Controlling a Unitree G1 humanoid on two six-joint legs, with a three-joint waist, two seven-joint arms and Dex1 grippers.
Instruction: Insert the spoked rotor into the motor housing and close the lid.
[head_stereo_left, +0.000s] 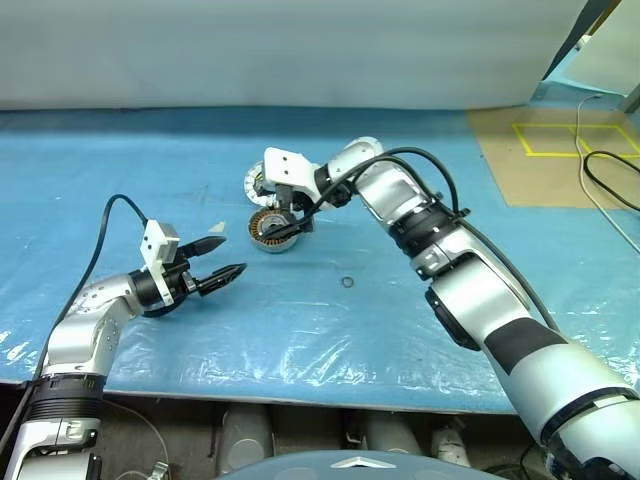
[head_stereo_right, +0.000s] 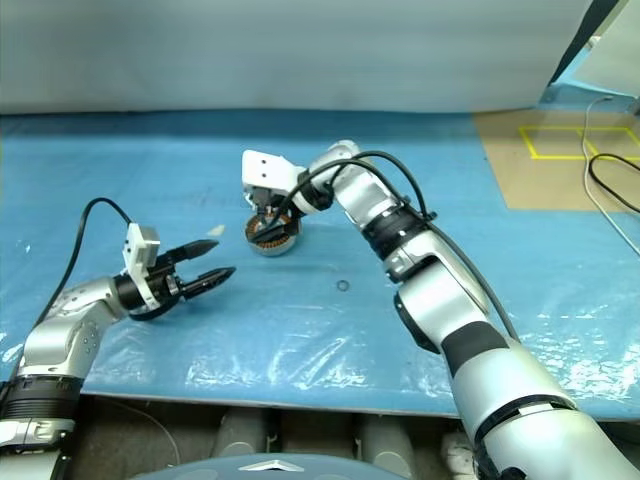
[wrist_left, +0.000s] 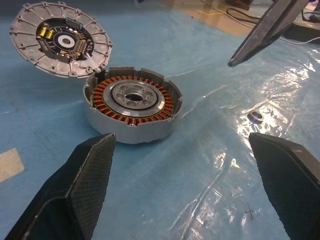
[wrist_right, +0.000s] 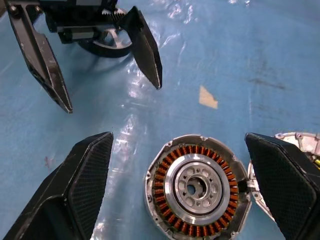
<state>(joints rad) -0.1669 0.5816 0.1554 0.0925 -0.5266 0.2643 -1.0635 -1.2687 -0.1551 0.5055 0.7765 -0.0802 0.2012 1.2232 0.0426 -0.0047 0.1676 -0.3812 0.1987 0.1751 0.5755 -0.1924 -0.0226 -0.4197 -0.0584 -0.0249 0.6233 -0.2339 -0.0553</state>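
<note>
The motor housing (wrist_left: 132, 102) lies flat on the blue sheet, with copper windings around a silver hub inside a grey rim. Tilted against its far edge leans the lid, a silver-white segmented disc with a dark centre. The spoked rotor is by my left gripper. My right gripper (head_stereo_left: 285, 222) hangs just above the housing, pointing down and left, open, its fingers (wrist_right: 75, 190) standing wide to either side of the housing (wrist_right: 197, 187). My left gripper (head_stereo_left: 232, 254) is open and empty, level, a short way left of the housing and aimed at it.
A tiny dark ring (head_stereo_left: 347, 282) lies on the sheet to the right of the housing. A beige scrap of tape (wrist_right: 208, 97) sits near the left fingertips. Brown floor with yellow tape (head_stereo_left: 560, 135) and cables lies at the far right.
</note>
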